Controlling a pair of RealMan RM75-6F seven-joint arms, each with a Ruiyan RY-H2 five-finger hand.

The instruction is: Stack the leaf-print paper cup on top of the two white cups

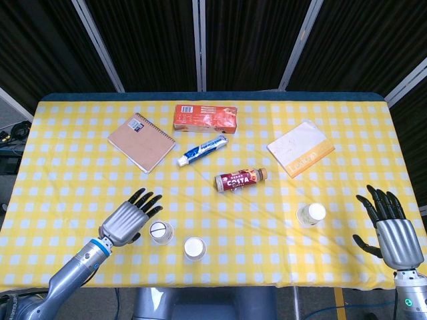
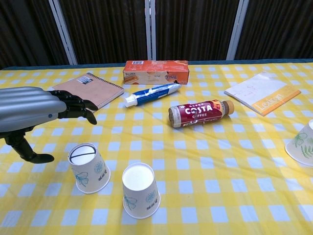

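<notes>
While the right robot hand [image 1: 395, 233] rests open, the left robot hand [image 1: 128, 221] hovers open-fingered beside a white cup [image 1: 161, 233].

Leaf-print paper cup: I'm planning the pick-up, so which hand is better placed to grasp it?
Right. The right hand, open, sits on the same side as the upside-down leaf-print paper cup; the left hand hovers by the two white paper cups, well away from it.
</notes>
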